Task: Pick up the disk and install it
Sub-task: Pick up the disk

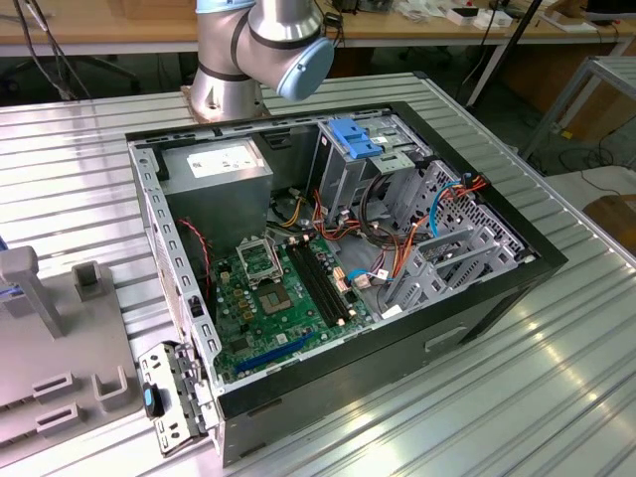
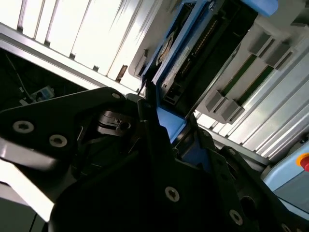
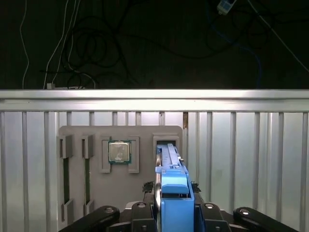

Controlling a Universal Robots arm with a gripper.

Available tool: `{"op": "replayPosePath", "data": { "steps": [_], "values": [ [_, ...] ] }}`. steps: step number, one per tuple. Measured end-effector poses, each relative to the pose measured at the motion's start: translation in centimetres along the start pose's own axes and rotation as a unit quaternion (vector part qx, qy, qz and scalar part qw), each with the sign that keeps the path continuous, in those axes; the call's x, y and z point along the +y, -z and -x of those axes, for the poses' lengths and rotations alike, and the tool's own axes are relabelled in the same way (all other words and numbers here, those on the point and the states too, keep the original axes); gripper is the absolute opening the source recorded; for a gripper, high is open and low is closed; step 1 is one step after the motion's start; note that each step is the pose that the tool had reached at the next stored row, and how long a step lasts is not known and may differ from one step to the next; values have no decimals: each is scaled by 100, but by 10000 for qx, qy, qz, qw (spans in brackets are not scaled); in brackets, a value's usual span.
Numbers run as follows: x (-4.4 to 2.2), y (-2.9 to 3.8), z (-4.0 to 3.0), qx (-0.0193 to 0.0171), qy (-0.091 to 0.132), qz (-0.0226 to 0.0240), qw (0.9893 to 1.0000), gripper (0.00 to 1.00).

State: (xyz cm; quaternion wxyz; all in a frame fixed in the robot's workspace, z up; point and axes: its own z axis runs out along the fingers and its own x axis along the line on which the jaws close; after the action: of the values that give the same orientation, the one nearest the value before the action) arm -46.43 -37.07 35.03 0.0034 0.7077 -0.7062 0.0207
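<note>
Ribbed aluminium tabletop (image 1: 556,397), glare-streaked; wooden workbenches (image 1: 119,25) along far side.

1. The gripper (image 3: 174,215): black and matt (with small bright metal screws).
2. The disk (image 3: 167,154) between its fingers: grey metal, with a smooth blue plastic rail (image 3: 175,193).
3. The table (image 3: 251,145) below the gripper: ribbed bare metal, glossy.
4. The tray (image 3: 120,193) just ahead of the gripper: matt grey, it looks like plastic; the chip (image 3: 119,151) in it has a dull metal lid.

Exterior view overlooks the case (image 1: 447,318); both wrist views share the disk (image 3: 174,193) (image 2: 190,63).
</note>
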Motion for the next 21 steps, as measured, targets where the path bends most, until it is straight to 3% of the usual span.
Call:
{"op": "replayPosePath", "data": {
  "steps": [1,3,7,9,13,15,19,21],
  "values": [
    [-3,122,-4,1,0,1,10000,37],
    [-6,263,-9,0,0,0,10000,37],
    [-11,460,-16,0,0,0,10000,37],
    [-16,644,-22,0,0,0,10000,37],
    [-21,842,-29,0,0,0,10000,37],
    [-24,992,-34,0,0,1,10000,37],
    [-30,1199,-41,0,0,-1,10000,37],
    [-33,1336,-46,0,0,0,10000,37]
  ]
}}
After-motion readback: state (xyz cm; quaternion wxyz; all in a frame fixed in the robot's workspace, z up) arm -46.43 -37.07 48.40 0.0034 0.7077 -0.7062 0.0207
